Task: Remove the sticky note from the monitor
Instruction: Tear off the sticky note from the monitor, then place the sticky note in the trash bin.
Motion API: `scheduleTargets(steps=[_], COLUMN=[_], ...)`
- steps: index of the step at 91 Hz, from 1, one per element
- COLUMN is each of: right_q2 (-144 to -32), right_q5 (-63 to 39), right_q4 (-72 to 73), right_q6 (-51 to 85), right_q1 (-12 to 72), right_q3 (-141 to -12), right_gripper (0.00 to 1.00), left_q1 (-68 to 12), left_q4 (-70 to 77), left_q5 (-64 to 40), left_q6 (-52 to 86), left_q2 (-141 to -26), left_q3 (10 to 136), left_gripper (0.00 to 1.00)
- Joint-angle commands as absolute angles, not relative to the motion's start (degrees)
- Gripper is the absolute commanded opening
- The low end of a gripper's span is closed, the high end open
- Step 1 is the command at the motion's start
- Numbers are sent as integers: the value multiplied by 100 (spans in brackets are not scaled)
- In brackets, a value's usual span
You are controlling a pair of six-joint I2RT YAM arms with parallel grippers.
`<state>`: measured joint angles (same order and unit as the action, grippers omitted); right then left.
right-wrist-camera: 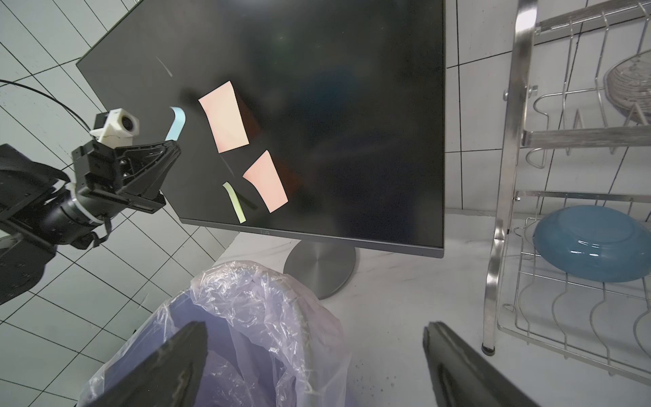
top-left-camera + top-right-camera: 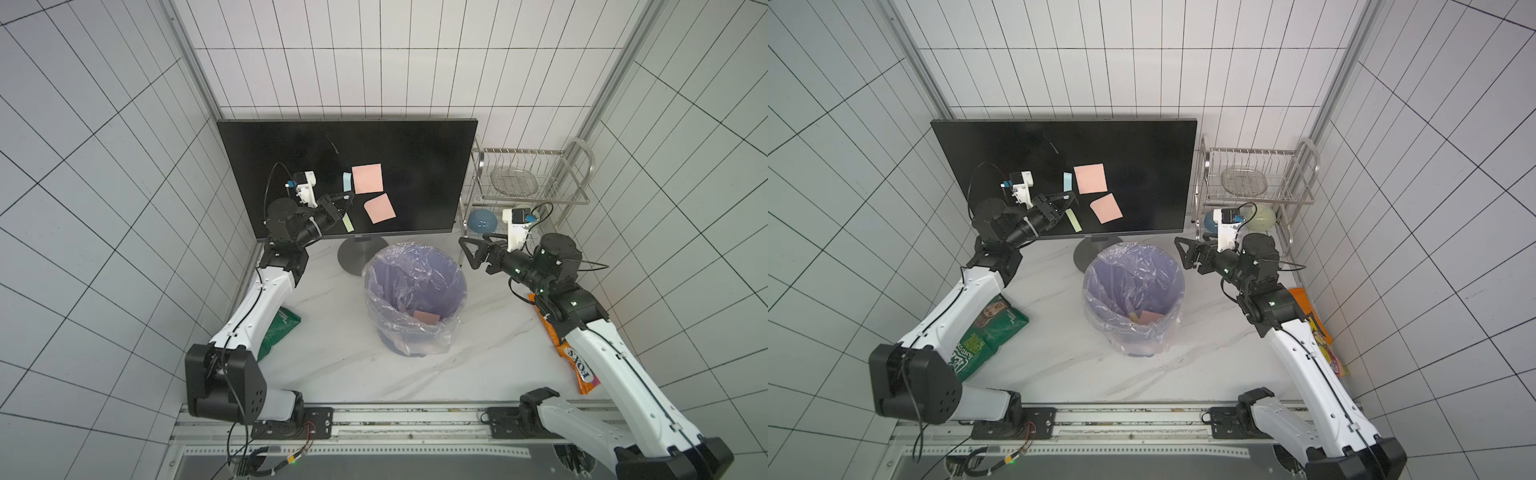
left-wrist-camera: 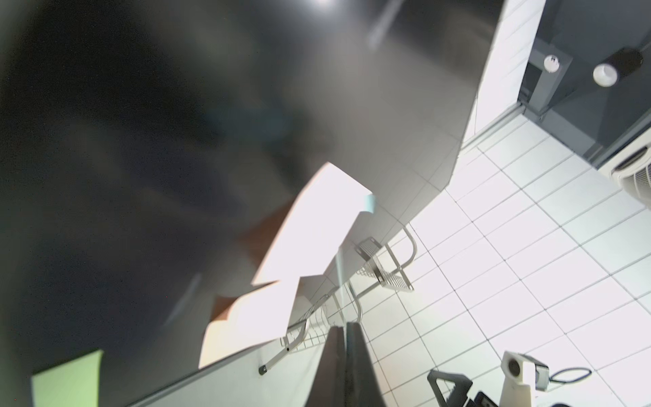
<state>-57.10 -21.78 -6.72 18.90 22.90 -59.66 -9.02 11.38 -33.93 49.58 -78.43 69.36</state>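
Note:
The black monitor stands at the back on a round grey base. On its screen are a small blue sticky note, two pink notes and a narrow green one. My left gripper is at the screen, shut on the lower end of the blue note, which curls away from the glass. In the left wrist view the note runs edge-on as a thin strip out of the closed left gripper. My right gripper hangs open and empty beside the bin.
A purple bin with a clear liner stands before the monitor, a pink note inside. A steel dish rack with a blue bowl is at the back right. A green snack bag and an orange one lie under the arms.

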Motion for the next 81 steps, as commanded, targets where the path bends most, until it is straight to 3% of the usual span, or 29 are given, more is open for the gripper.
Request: scheduleTargets(steps=[1,15,29,46,58,73,81], right_q2=[-5651,-5609,-5550,-5419,-5392,-5387,-5401], right_q5=[-2118,-1964,-1789,-1605,-1642,-1636,-1677], right_q4=[-671,-780,-928,-1104,-1138,-1138,-1129], right_q6=[1831,1701,1560,1442,1455,1463,1474], right_q1=[2315,2318,2306,2292,2283,2285,2285], right_q3=[-5926,-5924,-5953,-5960,-5979,-5960,-5950], right_gripper=[99,99,99,99,99,99,99], left_q1=[-1366,-2634,-3749,-4233,-4289,-4268,-4173], left_q4=[-244,-1609,-2422,-2669,-2647,-2630,-2653], left_q5=[-2934,-1847,-1090,-902,-1054,-883,-870], left_q6=[3585,2008,1189,1113,1119,1053,1020], left_q2=[-7307,-6862,-6874,-7225,-7394,-7264,-7128], left_q3=[7056,7176,7173,7143,7273,7388,7485], left_gripper=[0,0,11,23,40,72,82])
